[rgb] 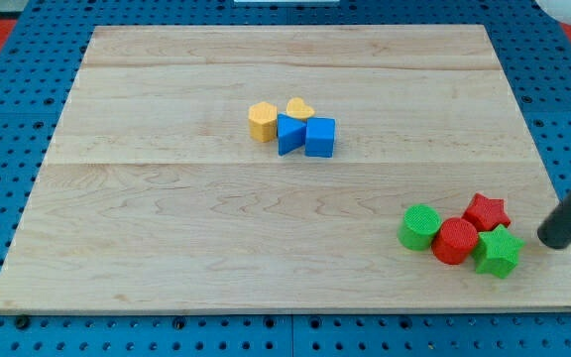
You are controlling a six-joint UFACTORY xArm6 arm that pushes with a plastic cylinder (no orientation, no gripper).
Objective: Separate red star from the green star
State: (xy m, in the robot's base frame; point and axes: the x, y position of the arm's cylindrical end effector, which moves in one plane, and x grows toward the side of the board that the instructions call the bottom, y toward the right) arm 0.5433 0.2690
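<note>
The red star sits near the board's lower right corner. The green star lies just below it, touching it. A red cylinder sits against both stars on their left, and a green cylinder touches the red cylinder's left side. My tip is at the end of the dark rod that comes in from the view's right edge. It stands to the right of the two stars, a short gap from both.
A second cluster sits above the board's middle: a yellow hexagon, a yellow heart, a blue triangle and a blue cube. The wooden board lies on a blue pegboard; its right edge runs close to my tip.
</note>
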